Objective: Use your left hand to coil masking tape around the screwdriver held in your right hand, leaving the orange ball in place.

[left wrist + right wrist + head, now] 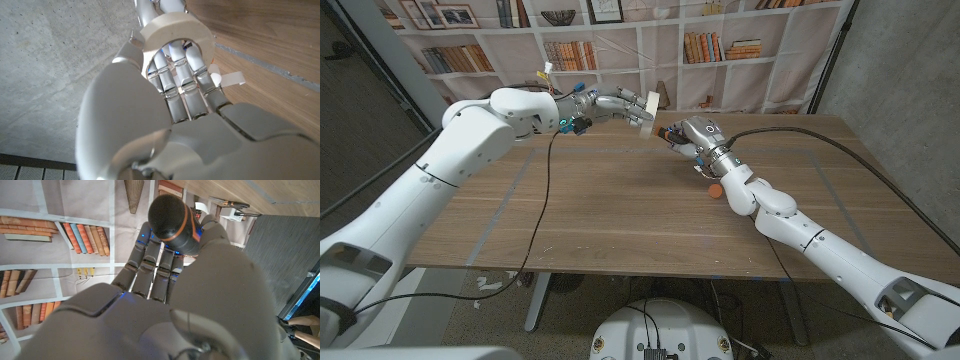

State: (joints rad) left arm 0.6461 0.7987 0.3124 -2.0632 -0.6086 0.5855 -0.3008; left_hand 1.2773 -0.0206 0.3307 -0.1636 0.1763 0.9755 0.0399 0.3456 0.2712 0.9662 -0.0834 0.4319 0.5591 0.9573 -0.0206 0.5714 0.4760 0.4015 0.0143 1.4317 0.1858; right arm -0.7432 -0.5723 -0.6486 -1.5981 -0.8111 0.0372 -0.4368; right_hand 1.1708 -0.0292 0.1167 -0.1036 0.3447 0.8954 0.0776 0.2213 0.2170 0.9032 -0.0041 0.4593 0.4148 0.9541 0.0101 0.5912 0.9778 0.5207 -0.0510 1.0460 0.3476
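Your left hand (618, 106) is up over the far part of the table (620, 210), near the middle of the far edge, fingers closed on the masking tape (649, 108). In the left wrist view the tape roll (176, 31) sits ringed over the fingers (186, 85), with a short loose tail of tape (227, 78) hanging off it toward the wood.

Your right hand (692, 137) is just beside it, also near the far edge, fist wrapped around the screwdriver (670, 133). The right wrist view shows the black handle with an orange band (175, 217) sticking out past the curled fingers (150, 267). Shaft isn't clear in the head view, probably pointing toward the tape, can't confirm contact.

The two hands are close, tape nearly at the screwdriver's end.

The orange ball (716, 189) rests on the table right of centre, just beside your right forearm (760, 200), on its near side. Neither hand touches it.

Black cable (542, 200) droops from your left wrist across the table to the near edge.
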